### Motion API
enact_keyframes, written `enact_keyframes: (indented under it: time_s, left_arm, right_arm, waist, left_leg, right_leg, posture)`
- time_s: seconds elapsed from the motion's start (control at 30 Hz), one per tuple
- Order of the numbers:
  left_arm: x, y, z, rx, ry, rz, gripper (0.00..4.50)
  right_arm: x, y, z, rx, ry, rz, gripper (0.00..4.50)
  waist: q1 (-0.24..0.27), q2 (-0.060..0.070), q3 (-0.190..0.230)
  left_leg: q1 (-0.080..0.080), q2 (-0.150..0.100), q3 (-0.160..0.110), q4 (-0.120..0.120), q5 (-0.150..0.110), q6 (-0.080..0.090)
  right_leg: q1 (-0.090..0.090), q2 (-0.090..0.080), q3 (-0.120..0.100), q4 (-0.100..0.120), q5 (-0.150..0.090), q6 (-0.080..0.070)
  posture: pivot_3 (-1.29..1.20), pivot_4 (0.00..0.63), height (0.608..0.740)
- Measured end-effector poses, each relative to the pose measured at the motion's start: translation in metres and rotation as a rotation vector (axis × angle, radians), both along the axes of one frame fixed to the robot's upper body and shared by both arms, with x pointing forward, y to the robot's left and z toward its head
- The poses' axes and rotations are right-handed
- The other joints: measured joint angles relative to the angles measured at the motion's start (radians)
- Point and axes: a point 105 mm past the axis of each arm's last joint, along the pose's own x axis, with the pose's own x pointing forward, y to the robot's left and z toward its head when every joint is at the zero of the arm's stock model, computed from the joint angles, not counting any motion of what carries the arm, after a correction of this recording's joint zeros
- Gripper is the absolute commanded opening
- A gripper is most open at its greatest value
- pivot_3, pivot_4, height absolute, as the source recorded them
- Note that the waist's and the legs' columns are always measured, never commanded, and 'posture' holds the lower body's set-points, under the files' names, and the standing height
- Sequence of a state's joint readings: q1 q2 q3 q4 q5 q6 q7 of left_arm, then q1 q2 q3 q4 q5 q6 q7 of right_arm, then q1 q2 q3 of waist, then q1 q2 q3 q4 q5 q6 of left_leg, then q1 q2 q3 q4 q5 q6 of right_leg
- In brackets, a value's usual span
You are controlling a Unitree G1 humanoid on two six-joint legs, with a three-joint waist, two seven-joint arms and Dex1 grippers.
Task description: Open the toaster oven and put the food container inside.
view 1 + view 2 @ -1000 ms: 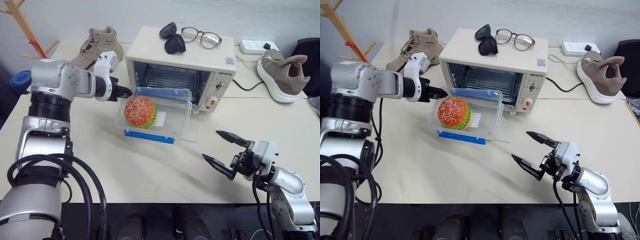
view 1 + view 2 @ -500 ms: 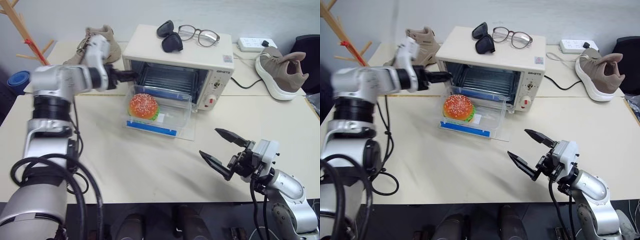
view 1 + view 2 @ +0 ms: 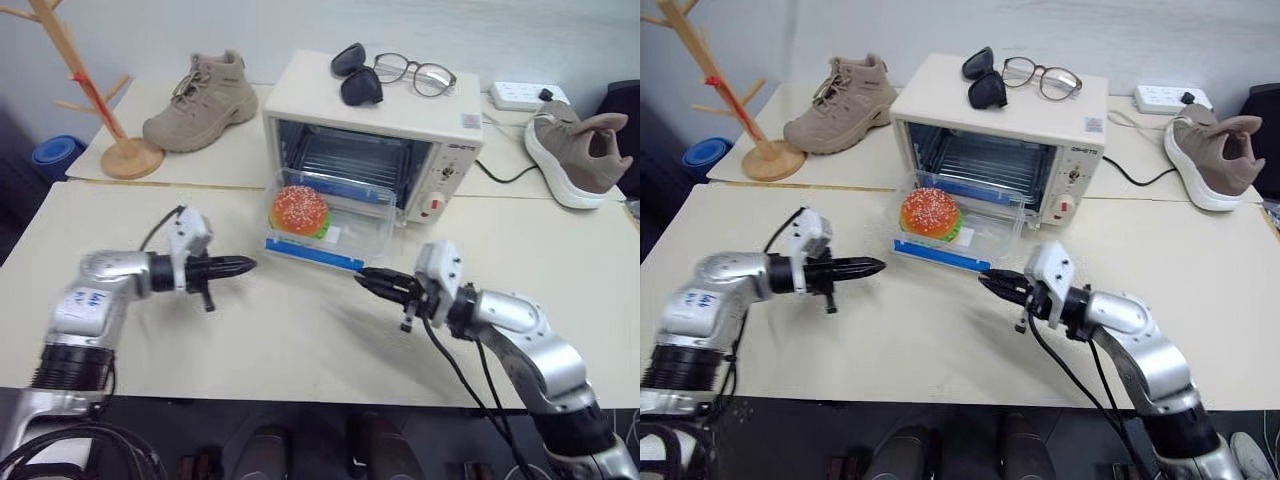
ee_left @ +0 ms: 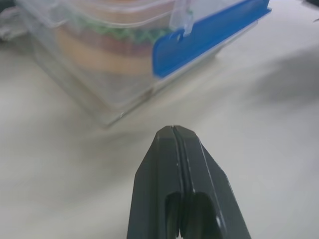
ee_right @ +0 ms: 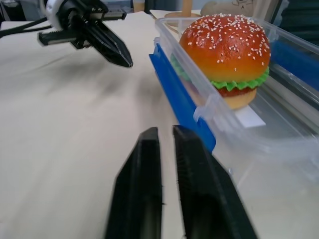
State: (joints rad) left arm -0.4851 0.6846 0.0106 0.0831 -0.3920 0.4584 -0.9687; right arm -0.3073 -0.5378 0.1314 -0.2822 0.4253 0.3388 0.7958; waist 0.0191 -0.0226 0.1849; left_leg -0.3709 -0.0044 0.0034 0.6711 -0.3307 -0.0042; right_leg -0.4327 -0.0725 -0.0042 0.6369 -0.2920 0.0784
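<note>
Right gripper [image 3: 987, 281]: your two black fingers are nearly shut on nothing. The tip points at the box's blue clip, just short of it.
Left gripper [image 3: 874, 266]: yours is pinched shut and empty too, off to the box's left side.
Food container [image 3: 958, 222]: it sits on the open glass door, past both your tips. Its long side runs along the oven's front.
Toaster oven [image 3: 1000, 135]: right behind the box, mouth open toward you.
</note>
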Motion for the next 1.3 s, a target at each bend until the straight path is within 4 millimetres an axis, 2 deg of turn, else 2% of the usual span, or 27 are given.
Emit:
enact_keyframes:
  time_s: [0.13, 0.23, 0.3, 0.53, 0.67, 0.8, 0.9, 1.0, 1.1, 1.13, 1.2, 1.27, 1.3]
  left_arm:
    - [0.019, -0.022, 0.017, -0.097, -0.071, 0.059, 0.0]
    - [0.03, -0.032, 0.018, -0.157, -0.073, 0.1, 0.0]
    - [0.035, -0.034, 0.015, -0.178, -0.066, 0.122, 0.0]
    - [0.07, -0.045, 0.018, -0.257, -0.107, 0.273, 0.0]
    - [0.087, -0.045, 0.025, -0.309, -0.137, 0.353, 0.0]
    - [0.098, -0.046, 0.027, -0.342, -0.169, 0.412, 0.0]
    - [0.1, -0.043, 0.028, -0.355, -0.189, 0.435, 0.0]
    - [0.079, -0.031, 0.027, -0.291, -0.22, 0.363, 0.6]
    - [0.057, -0.014, 0.02, -0.254, -0.188, 0.324, 1.44]
    - [0.05, -0.006, 0.019, -0.238, -0.182, 0.315, 1.73]
    - [0.03, 0.024, 0.018, -0.2, -0.185, 0.303, 2.34]
    - [0.011, 0.06, 0.021, -0.144, -0.204, 0.303, 2.89]
    - [0.002, 0.072, 0.024, -0.115, -0.218, 0.284, 3.12]
  right_arm:
    - [0.016, 0.008, -0.002, 0.006, 0.002, -0.014, 0.03]
    - [0.03, 0.01, 0.0, 0.018, -0.008, -0.06, 0.03]
    - [0.036, 0.011, 0.0, 0.019, -0.018, -0.078, 0.03]
    - [0.084, 0.01, 0.013, 0.032, -0.106, -0.248, 0.03]
    - [0.109, 0.002, 0.019, 0.051, -0.133, -0.362, 0.03]
    - [0.124, 0.009, 0.021, 0.086, -0.13, -0.413, 0.03]
    - [0.123, 0.017, 0.019, 0.127, -0.095, -0.392, 0.03]
    - [0.099, 0.024, 0.022, 0.173, -0.047, -0.26, 0.0]
    - [0.077, 0.009, 0.024, 0.169, -0.022, -0.192, 0.0]
    - [0.068, 0.004, 0.026, 0.169, -0.021, -0.173, 0.0]
    - [0.048, -0.017, 0.028, 0.159, -0.023, -0.143, 0.0]
    - [0.035, -0.05, 0.025, 0.116, -0.018, -0.181, 0.0]
    - [0.032, -0.066, 0.021, 0.091, -0.008, -0.213, 0.0]
  waist:
    - [0.001, 0.0, 0.0]
    - [-0.006, 0.0, 0.0]
    - [-0.01, 0.0, 0.0]
    - [-0.019, 0.0, 0.0]
    - [-0.022, 0.0, 0.0]
    - [-0.029, 0.0, 0.0]
    - [-0.034, 0.0, 0.0]
    - [-0.046, 0.0, 0.0]
    - [-0.048, 0.0, 0.0]
    - [-0.048, 0.0, 0.0]
    - [-0.048, 0.001, 0.0]
    - [-0.045, 0.001, 0.0]
    - [-0.044, 0.001, 0.0]
  left_leg:
    - [-0.002, 0.0, 0.0, 0.005, 0.0, 0.0]
    - [-0.002, 0.0, 0.002, 0.008, -0.001, 0.001]
    - [-0.002, 0.0, 0.002, 0.008, -0.001, 0.001]
    - [-0.003, -0.001, 0.001, 0.009, 0.0, 0.0]
    - [-0.004, -0.001, 0.002, 0.009, 0.0, 0.0]
    - [-0.004, 0.0, 0.004, 0.008, 0.0, 0.0]
    - [-0.006, 0.0, 0.005, 0.008, 0.0, -0.001]
    - [-0.009, 0.0, 0.004, 0.008, 0.0, -0.001]
    - [-0.016, 0.0, 0.003, 0.011, 0.0, -0.001]
    - [-0.016, 0.0, 0.003, 0.011, 0.0, -0.001]
    - [-0.016, 0.0, 0.002, 0.01, 0.0, -0.001]
    - [-0.015, 0.0, 0.002, 0.011, -0.001, 0.0]
    - [-0.014, -0.001, 0.002, 0.01, -0.001, 0.001]
  right_leg:
    - [0.001, 0.001, -0.001, 0.003, 0.001, 0.002]
    - [0.001, 0.001, 0.0, 0.003, 0.002, 0.004]
    - [0.001, 0.001, 0.0, 0.004, 0.002, 0.004]
    - [0.001, 0.001, -0.003, 0.005, 0.002, 0.004]
    - [0.0, 0.001, -0.006, 0.005, 0.003, 0.005]
    - [-0.002, 0.001, -0.007, 0.005, 0.003, 0.005]
    - [-0.005, 0.001, -0.006, 0.007, 0.003, 0.005]
    - [-0.009, -0.001, -0.005, 0.007, 0.003, 0.005]
    - [-0.014, -0.001, -0.005, 0.007, 0.003, 0.005]
    - [-0.014, -0.002, -0.005, 0.008, 0.003, 0.005]
    - [-0.013, -0.002, -0.006, 0.007, 0.003, 0.005]
    - [-0.012, -0.003, -0.006, 0.006, 0.003, 0.005]
    - [-0.011, -0.003, -0.006, 0.003, 0.002, 0.004]
  posture:
    - [0.0, 0.15, 0.74]
    - [0.0, 0.15, 0.74]
    - [0.0, 0.15, 0.74]
    - [0.0, 0.15, 0.74]
    - [0.0, 0.15, 0.74]
    - [0.0, 0.15, 0.74]
    - [0.0, 0.15, 0.74]
    - [0.0, 0.15, 0.74]
    - [0.0, 0.15, 0.74]
    - [0.0, 0.15, 0.74]
    - [0.0, 0.15, 0.74]
    - [0.0, 0.15, 0.74]
    - [0.0, 0.15, 0.74]
